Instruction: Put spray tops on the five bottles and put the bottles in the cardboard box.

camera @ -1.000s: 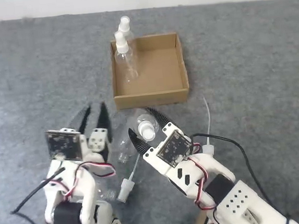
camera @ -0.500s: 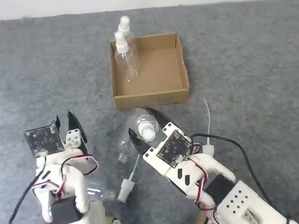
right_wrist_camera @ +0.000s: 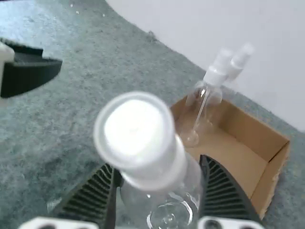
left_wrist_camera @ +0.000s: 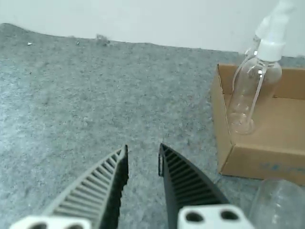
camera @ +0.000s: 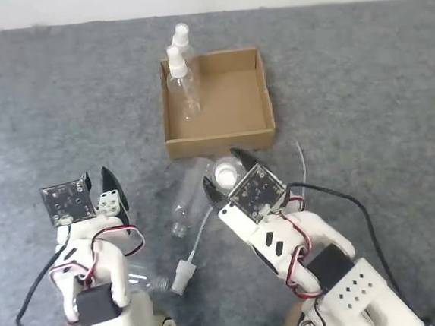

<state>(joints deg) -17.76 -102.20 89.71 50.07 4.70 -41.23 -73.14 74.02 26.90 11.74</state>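
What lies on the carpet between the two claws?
A clear uncapped bottle lies between the left gripper and the right gripper, which holds a capped bottle; high view.

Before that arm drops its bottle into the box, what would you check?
1. Right gripper clamped on bottle: ok.
2. Spray top on that bottle: ok; screwed tight: cannot tell.
3. Bare floor in cardboard box beside the standing bottles: ok.
4. Left gripper empty, apart from the box: ok.
5. All bottles capped: not ok; a loose spray top lies by an uncapped bottle on the carpet.
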